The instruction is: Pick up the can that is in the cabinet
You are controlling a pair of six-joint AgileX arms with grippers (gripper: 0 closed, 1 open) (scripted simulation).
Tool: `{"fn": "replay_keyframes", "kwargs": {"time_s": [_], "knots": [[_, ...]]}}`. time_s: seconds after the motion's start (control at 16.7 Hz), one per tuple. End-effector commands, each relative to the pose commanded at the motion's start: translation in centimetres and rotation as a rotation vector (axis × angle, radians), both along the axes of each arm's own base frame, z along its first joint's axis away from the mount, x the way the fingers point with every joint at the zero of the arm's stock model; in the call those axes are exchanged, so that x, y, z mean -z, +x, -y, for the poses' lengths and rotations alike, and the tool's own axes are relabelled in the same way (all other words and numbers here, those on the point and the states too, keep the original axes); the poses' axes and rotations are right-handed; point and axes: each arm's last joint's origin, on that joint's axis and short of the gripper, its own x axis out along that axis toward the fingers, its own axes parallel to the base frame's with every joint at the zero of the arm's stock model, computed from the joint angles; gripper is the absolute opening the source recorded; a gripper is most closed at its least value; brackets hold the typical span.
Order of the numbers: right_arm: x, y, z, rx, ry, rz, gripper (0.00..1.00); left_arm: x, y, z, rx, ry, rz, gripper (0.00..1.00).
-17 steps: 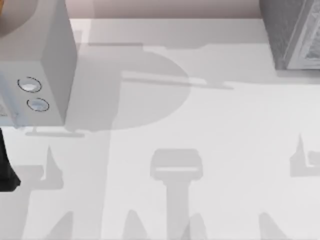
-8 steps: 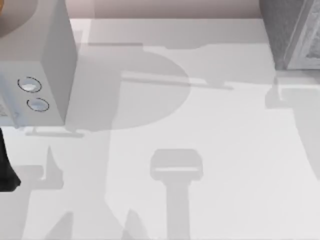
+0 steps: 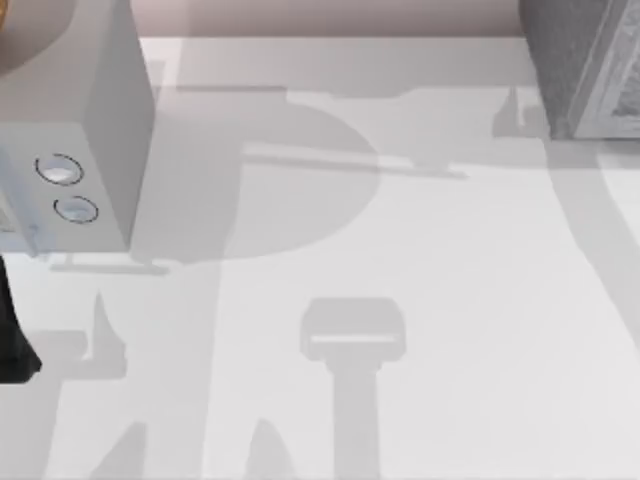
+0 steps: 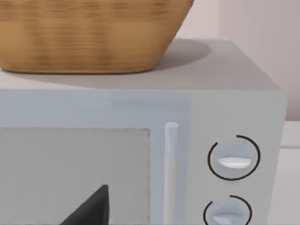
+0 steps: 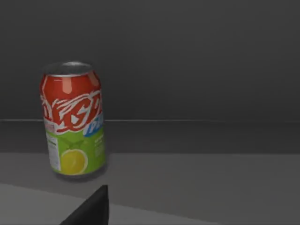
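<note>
At the table's (image 3: 420,300) left edge in the top view, you are looking at a grey microwave (image 3: 70,120) with two round dials (image 3: 66,190) on its front, and a sliver of a wicker basket (image 3: 30,30) is sitting on its roof. Just below the microwave, a dark part of the left arm (image 3: 12,340) is showing at the frame's edge. The left wrist view is facing the microwave's door and its upright handle (image 4: 171,168), with the basket resting above and the dials beside the handle; a dark fingertip (image 4: 91,208) of the left gripper is poking in at the edge, and you cannot tell whether that gripper is spread or pressed together.

Across the middle, the table is lying bare under soft shadows.

At the top view's far right, the grey cabinet (image 3: 585,70) is standing at the back corner. The right wrist view is looking into its dark interior, where the can (image 5: 72,119) is standing upright on the shelf, red on top and green below with a lemon on the label. One dark fingertip (image 5: 91,208) of the right gripper is showing near the can, apart from it; you cannot tell how its fingers are standing.
</note>
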Motion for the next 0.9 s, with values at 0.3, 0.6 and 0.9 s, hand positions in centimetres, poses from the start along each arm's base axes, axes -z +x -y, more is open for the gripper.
{"fn": "replay_keyframes", "kwargs": {"time_s": [0.3, 0.6, 0.9], "knots": [[-0.6, 0.6, -0.3, -0.002, 0.002, 0.006, 1.00, 0.0, 0.0, 0.0, 0.000, 0.000, 0.000, 1.00], [-0.4, 1.7, -1.3, 0.003, -0.001, 0.016, 1.00, 0.0, 0.0, 0.0, 0.000, 0.000, 0.000, 1.00], [1.8, 6.4, -7.0, 0.004, -0.001, 0.014, 1.00, 0.0, 0.0, 0.0, 0.000, 0.000, 0.000, 1.00]]}}
